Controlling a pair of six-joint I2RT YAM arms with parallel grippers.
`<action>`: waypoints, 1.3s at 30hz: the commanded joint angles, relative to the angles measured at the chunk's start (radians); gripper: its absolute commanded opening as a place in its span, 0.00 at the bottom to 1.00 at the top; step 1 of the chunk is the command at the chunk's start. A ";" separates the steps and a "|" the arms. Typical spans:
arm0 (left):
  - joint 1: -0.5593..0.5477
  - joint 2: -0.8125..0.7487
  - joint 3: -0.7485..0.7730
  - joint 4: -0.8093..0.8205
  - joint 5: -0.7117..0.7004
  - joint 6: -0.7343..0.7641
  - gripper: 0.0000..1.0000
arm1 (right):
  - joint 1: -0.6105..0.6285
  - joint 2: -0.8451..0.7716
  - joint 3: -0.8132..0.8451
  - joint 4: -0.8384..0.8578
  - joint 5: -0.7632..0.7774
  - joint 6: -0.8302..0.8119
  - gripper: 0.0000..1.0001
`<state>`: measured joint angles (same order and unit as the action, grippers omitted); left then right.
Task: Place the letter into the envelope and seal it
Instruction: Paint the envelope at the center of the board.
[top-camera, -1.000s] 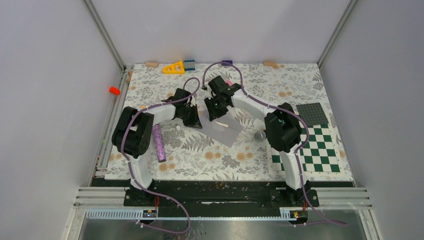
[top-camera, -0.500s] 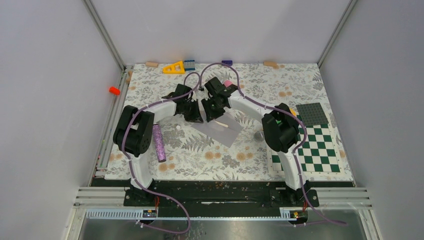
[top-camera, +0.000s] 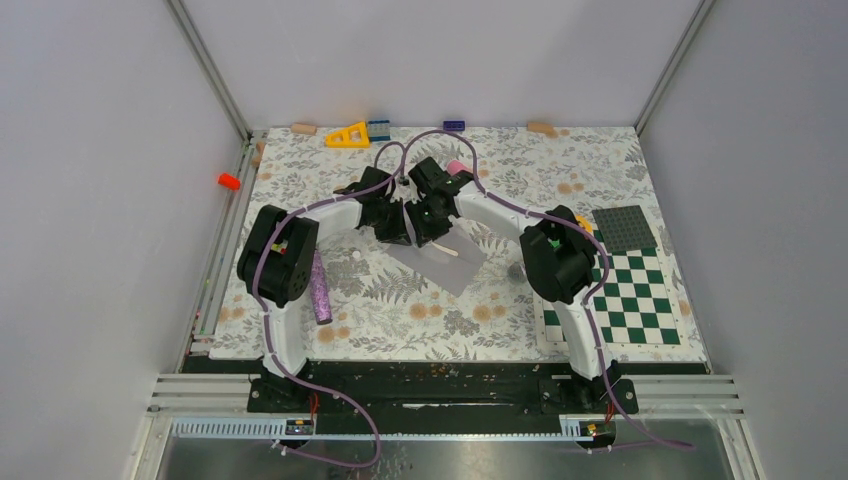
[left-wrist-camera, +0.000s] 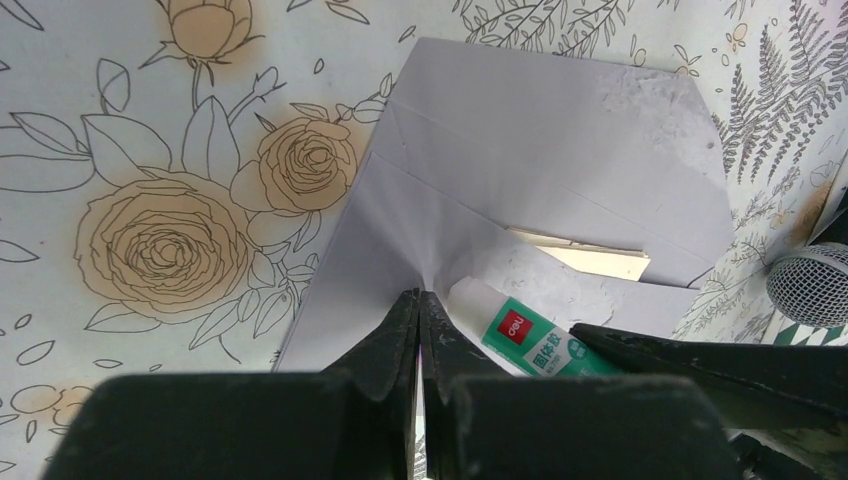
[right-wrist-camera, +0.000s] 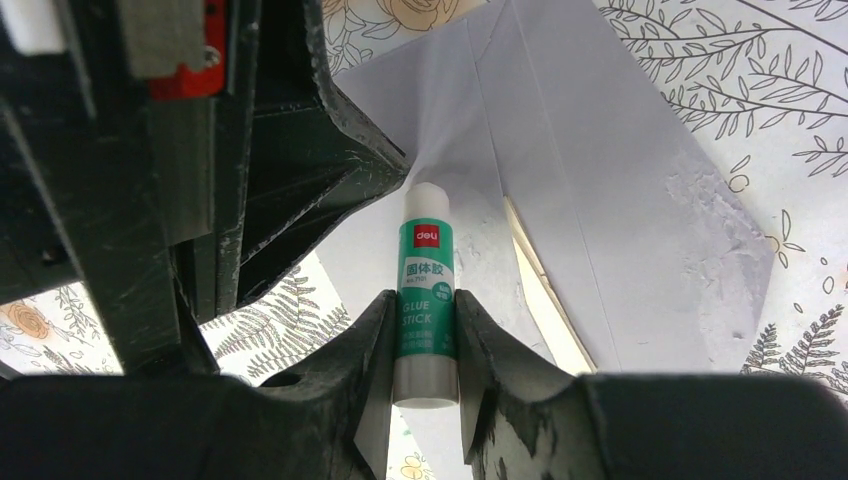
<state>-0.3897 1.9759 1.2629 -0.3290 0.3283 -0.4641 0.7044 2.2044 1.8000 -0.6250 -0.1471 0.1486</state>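
Observation:
The pale lavender envelope lies flat mid-table with its flap open. A cream edge of the letter shows in the envelope's mouth. My left gripper is shut, on the envelope's body below the mouth, where the paper puckers up at the fingertips. Right beside it, my right gripper is shut on a green-and-white glue stick, whose white tip is at the envelope's body. In the top view both grippers meet over the envelope's far-left corner, left gripper and right gripper.
A purple glittery cylinder lies by the left arm. A silver mesh ball sits right of the envelope. A green-and-white checkerboard mat and a grey studded plate lie at right. Small blocks line the back edge.
My left gripper has moved right and back to meet the right gripper at the envelope's body. The right gripper with the glue stick shifted slightly left.

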 joint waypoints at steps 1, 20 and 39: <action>-0.011 0.020 0.009 -0.021 -0.093 0.002 0.00 | 0.007 -0.008 0.019 -0.045 0.024 -0.038 0.00; -0.015 0.028 -0.010 -0.025 -0.118 -0.005 0.00 | 0.006 -0.125 -0.054 -0.124 0.041 -0.099 0.00; -0.028 -0.001 -0.032 0.007 -0.104 -0.007 0.00 | -0.015 -0.071 0.019 -0.171 -0.049 0.126 0.00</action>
<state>-0.4072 1.9739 1.2598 -0.3130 0.2897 -0.4839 0.6975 2.1334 1.7954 -0.7704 -0.1711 0.2230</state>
